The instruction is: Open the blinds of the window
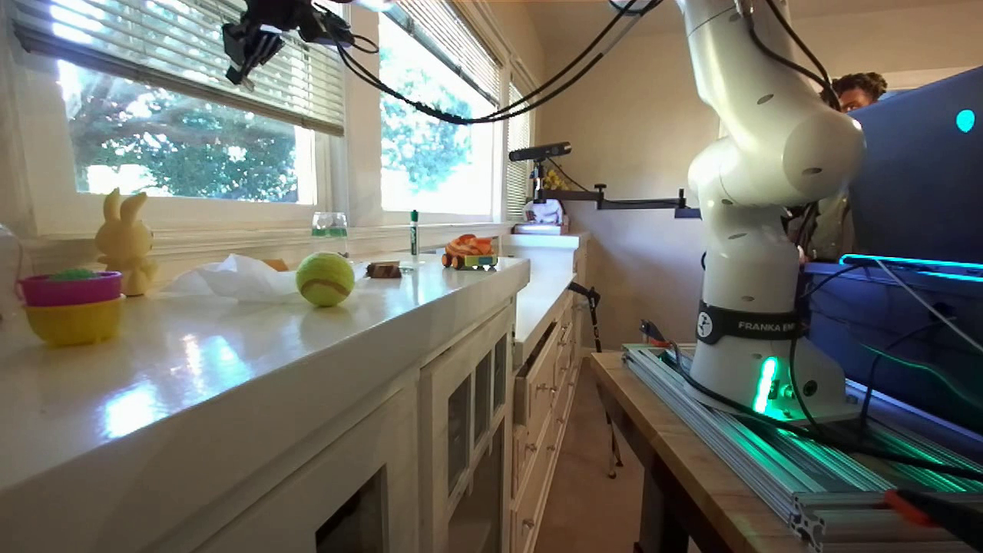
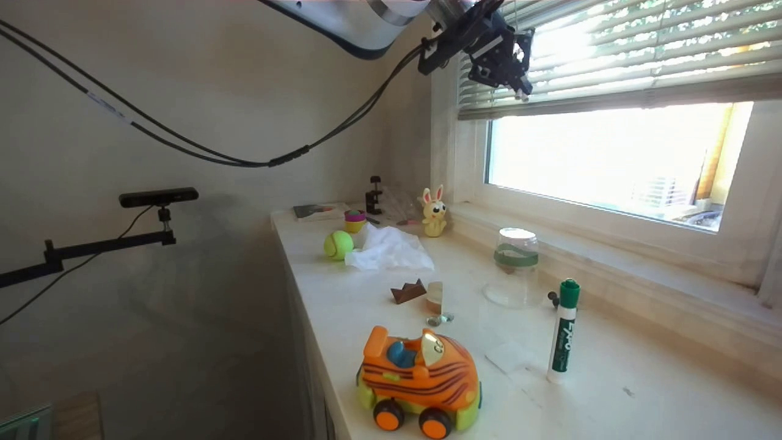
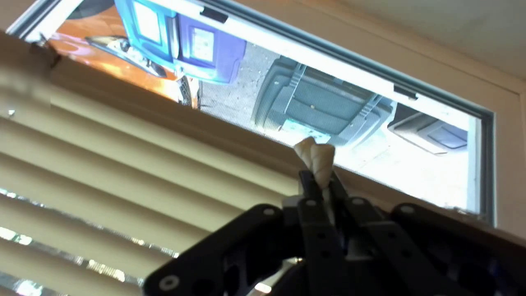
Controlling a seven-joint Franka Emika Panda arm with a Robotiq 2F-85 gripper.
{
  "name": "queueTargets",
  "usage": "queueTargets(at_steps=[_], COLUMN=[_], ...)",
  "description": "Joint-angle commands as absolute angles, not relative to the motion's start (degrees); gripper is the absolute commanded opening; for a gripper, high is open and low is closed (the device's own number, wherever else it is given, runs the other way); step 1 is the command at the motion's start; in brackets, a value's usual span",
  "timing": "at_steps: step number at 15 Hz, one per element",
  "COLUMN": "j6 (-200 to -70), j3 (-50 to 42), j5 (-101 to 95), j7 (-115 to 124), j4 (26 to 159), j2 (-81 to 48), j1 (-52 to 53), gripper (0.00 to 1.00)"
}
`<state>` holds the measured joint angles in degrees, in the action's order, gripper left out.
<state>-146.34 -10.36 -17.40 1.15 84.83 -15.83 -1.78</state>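
Exterior view: toy rabbit (image 2: 434, 215), marker (image 2: 562, 339) on counter (image 2: 617, 397) below blinds (image 2: 611, 66).

Daylight partly burns out the wide white-framed glass window (image 2: 599, 159); bright glare marks the glossy white tabletop (image 1: 230, 338); the smooth beige wall (image 2: 201, 305) dims downward.

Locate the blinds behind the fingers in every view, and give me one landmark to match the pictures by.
In an exterior view: the blinds hang at upper left, cut off by the top edge.
In an exterior view: the blinds hang at upper right, cut off by the top and right edges.
Wrist view: the blinds slant across the lower left.
Shared landmark: the fingers, in front of these blinds in all three.
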Motion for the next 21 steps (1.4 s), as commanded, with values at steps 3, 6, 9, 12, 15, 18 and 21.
queueTargets(at_steps=[3,6,9,12,15,18,21], j6=[-135.2,-130.6,-127.6,-125.5,-126.0,-126.2,-126.6], j3=[-6.1,-5.2,-5.1,-5.3,-5.3,-5.2,-5.3], j5=[-11.4,-9.6,-9.0,-9.7,-10.2,-10.3,-11.4], j7=[-2.3,-3.9,-5.3,-6.5,-7.0,-7.0,-6.4], j4=[91.5,92.4,92.9,93.3,94.3,95.8,96.3], j2=[-10.8,-9.9,-10.0,-10.7,-11.5,-12.3,-13.2], j1=[-2.8,-3.1,-3.5,-3.7,-3.9,-3.8,-3.6], gripper=[0.04,0.04,0.04,0.04,0.03,0.01,0.02])
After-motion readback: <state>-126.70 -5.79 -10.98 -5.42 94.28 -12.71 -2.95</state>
